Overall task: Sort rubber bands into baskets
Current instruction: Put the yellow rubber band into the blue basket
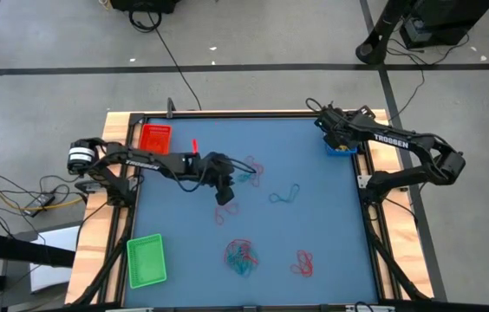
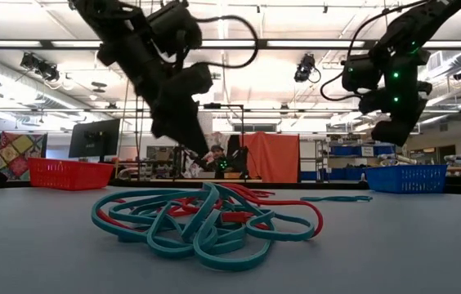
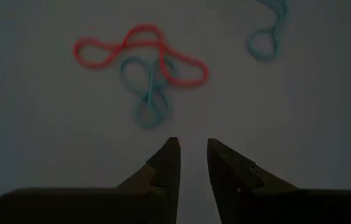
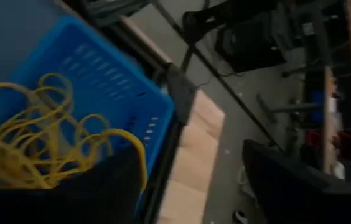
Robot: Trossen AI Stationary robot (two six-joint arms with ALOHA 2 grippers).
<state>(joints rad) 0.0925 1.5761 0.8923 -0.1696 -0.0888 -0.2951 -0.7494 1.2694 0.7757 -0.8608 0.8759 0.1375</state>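
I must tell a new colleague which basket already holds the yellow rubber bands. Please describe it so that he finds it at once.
Look at the blue table, then at its far right corner, under the right hand. There stands the blue basket, holding a tangle of yellow rubber bands. The red basket and green basket sit along the left side.

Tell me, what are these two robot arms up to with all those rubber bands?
They are sorting rubber bands into baskets. The right gripper hangs over the blue basket, which holds yellow bands. The left gripper, slightly open and empty, hovers over a red and teal tangle mid-table. More piles lie loose; the green basket looks empty.
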